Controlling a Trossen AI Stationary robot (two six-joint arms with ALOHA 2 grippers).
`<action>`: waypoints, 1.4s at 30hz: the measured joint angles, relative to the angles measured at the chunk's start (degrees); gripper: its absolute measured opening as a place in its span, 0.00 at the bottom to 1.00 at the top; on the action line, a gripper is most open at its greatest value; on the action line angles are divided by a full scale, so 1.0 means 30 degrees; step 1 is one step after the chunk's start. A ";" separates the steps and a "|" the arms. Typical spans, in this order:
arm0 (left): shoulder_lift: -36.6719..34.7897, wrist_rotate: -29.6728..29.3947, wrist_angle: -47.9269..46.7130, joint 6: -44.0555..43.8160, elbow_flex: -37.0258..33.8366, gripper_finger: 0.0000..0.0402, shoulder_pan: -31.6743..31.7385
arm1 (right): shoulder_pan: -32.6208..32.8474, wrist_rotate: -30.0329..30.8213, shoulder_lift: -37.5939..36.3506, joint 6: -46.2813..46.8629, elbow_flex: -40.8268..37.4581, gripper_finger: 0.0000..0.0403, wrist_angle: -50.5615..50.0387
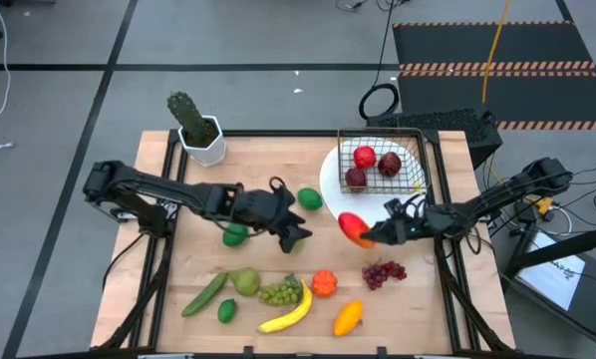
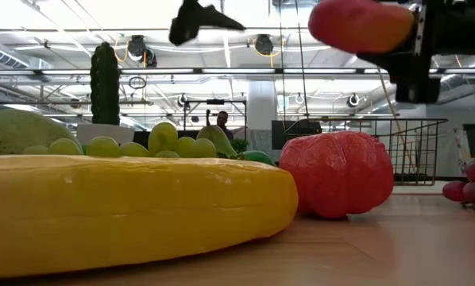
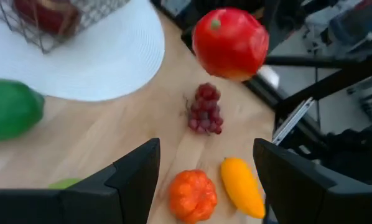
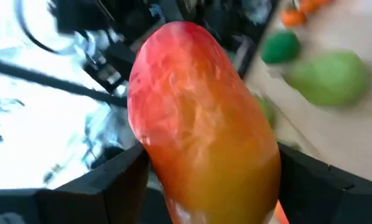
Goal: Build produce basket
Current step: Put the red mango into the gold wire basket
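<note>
Tabletop: mango (image 4: 201, 124) hiding right pincer (image 1: 370, 235)

basket (image 1: 415, 150): thin wire mesh, metal
table (image 1: 428, 309): light wood, matt
mango (image 4: 201, 130): smooth, glossy plastic
plate (image 3: 111, 56): white, matt

In the low view the banana (image 2: 126, 208) fills the foreground, cut off by the picture's left edge, and hides the lower part of the green grapes (image 2: 134, 146) and the pear (image 2: 215, 139) behind it. The purple grapes (image 2: 474, 181) are cut by the right edge. In the right wrist view the mango (image 4: 201, 134) blocks most of the worktop; the fruits behind it are blurred. In the left wrist view the basket (image 3: 61, 18) is cut off at the top edge.
</note>
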 joint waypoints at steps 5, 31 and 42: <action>-0.1458 -0.1278 -0.0223 0.1612 0.0015 0.64 0.0024 | 0.0003 0.2315 0.0007 -0.0693 0.0000 0.72 0.2351; -0.1853 -0.0410 -0.2209 0.3226 -0.0015 0.64 0.0702 | -0.0822 0.6561 -0.0114 -1.6225 0.8446 0.72 -0.1532; -0.1853 -0.0352 -0.2186 0.3341 -0.0015 0.64 0.1332 | -0.2561 0.6593 -0.0264 -2.1762 1.1127 0.72 -0.6344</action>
